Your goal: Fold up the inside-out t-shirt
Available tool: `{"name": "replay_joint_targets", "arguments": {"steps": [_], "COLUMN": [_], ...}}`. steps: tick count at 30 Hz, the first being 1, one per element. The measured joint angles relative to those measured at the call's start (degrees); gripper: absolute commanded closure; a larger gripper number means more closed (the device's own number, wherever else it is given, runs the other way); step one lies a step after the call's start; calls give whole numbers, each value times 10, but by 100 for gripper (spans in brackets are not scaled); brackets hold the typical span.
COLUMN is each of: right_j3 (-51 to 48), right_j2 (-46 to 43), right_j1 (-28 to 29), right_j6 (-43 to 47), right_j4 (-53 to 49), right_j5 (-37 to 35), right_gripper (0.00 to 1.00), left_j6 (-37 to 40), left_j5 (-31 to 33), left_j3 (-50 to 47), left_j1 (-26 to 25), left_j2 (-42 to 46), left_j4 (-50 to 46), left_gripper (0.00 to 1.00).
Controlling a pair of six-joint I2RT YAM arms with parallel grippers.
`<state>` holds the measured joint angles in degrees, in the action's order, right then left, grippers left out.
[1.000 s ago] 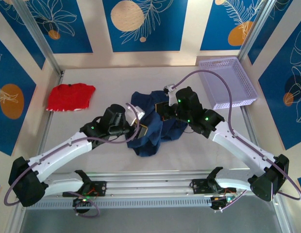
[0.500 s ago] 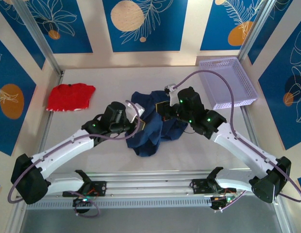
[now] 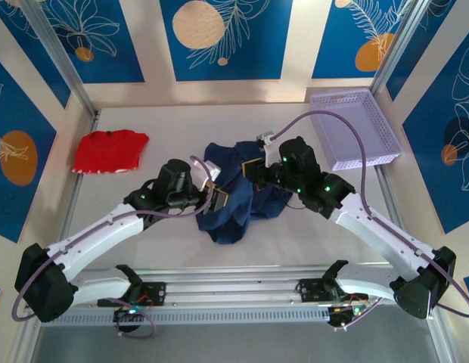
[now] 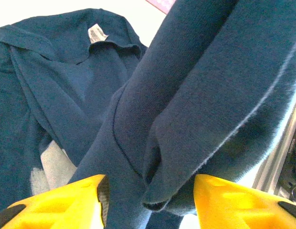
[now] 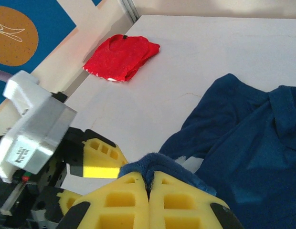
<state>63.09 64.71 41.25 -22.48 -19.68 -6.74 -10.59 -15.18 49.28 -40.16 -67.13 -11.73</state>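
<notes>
white table (image 3: 166, 125) is seen under blue flower-printed wall panels (image 3: 219, 45), with a red garment (image 3: 110, 150) at 10 o'clock and a lilac basket (image 3: 355, 128) at 2 o'clock. since one second ago almost nothing has been moved: the t-shirt (image 3: 231, 215) is still bunched at the centre. an edge of it is pinched by the fully closed right gripper (image 5: 149, 183). the left gripper (image 4: 150, 191) is held apart around a hanging fold, not clamped, so the spreading is judged as hardly begun.

One inside-out t-shirt (image 3: 231, 210) in dark navy is counted, and one red garment (image 3: 108, 150). One lavender basket (image 3: 354, 130) is seen. Two arms are counted, the left arm (image 3: 106, 225) and the right arm (image 3: 380, 228), and two grippers, the left gripper (image 3: 212, 198) and the right gripper (image 3: 252, 172). One white label (image 4: 96, 34) is counted
</notes>
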Motion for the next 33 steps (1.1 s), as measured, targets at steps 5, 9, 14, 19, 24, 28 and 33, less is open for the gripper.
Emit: {"name": "replay_joint_targets", "arguments": {"steps": [5, 9, 14, 19, 24, 28, 33], "right_j3": [-2, -3, -13, -15, -16, -16, -16], "right_j2": [0, 0, -1, -2, -10, -18, -18], "right_j1": [0, 0, 0, 0, 0, -4, -9], "right_j6": [0, 0, 0, 1, 7, 11, 11], "right_j4": [8, 13, 21, 23, 23, 23, 19], "right_j5": [9, 13, 14, 14, 13, 10, 7], "right_gripper": [100, 100, 100, 100, 100, 100, 90], "left_j6": [1, 0, -9, -19, -25, -24, -35], "left_j5": [-4, -23, -72, -121, -141, -144, -135], "left_j3": [11, 16, 16, 16, 16, 14, -4], "left_j1": [2, 6, 18, 26, 27, 28, 28], "left_j2": [-24, -46, -54, -55, -55, -50, -9], "left_j4": [5, 19, 42, 68, 70, 66, 64], "left_gripper": [65, 68, 69, 83, 100, 100, 100]}}
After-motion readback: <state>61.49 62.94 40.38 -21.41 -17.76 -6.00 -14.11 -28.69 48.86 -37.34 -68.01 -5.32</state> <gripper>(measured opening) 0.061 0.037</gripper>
